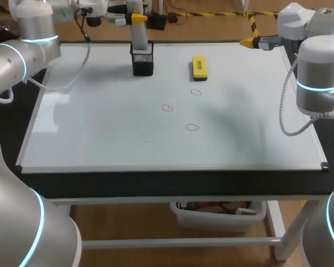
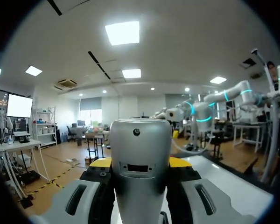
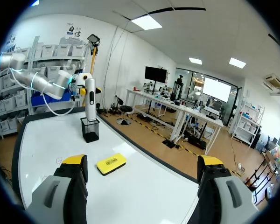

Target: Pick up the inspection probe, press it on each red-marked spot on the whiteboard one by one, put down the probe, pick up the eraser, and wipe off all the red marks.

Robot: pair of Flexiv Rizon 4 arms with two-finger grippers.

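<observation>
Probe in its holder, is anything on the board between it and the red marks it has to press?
Nothing visible does. Bare whiteboard runs from the probe, in its holder, to all three red marks; the eraser lies beside that path.

Upright probe (image 1: 139, 38), yellow eraser (image 1: 199, 68), 3 marks (image 1: 192, 127)

Black mesh holder (image 1: 143, 67) upright at the far side, slightly left of centre, black tabletop (image 1: 172, 182) along the near edge
</observation>
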